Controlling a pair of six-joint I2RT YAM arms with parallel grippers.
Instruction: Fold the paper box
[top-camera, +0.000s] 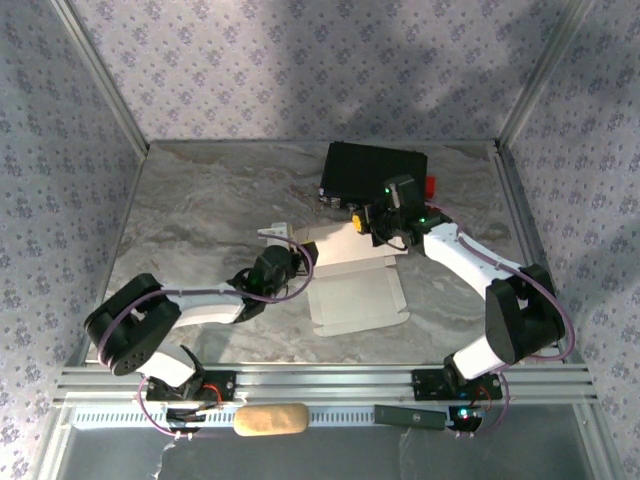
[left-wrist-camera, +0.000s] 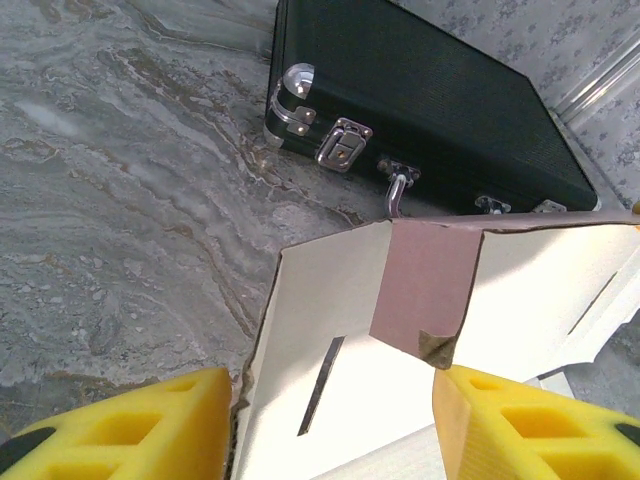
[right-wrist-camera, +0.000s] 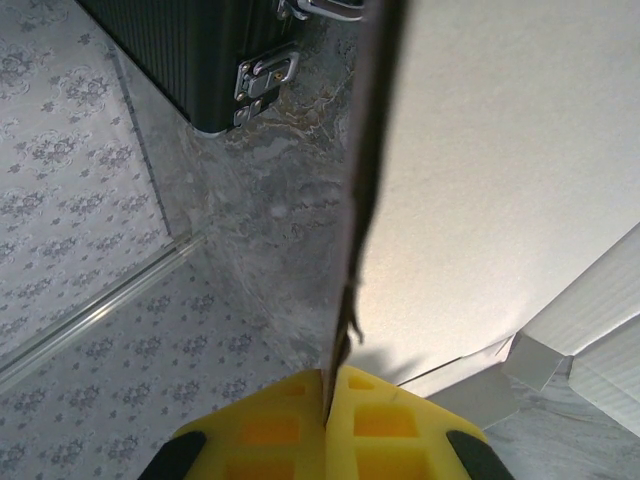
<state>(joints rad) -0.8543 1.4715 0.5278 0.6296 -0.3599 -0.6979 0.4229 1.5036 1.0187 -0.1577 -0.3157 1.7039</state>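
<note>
Wall-raising seemed underway: right gripper (right-wrist-camera: 335, 385) clamped the thin white card paper box (left-wrist-camera: 330, 300); left gripper (left-wrist-camera: 335, 420), jaws apart, should next grip a flap.

Soft, even light is cast from above. Faint shadows are laid across the bench (top-camera: 200, 200); glints are seen on the black case's (left-wrist-camera: 430, 90) metal corner.

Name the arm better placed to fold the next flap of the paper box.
Probably left. The right tool is shut on a raised panel of the paper box, steadying it. The left tool is open and faces the pink flap.
</note>
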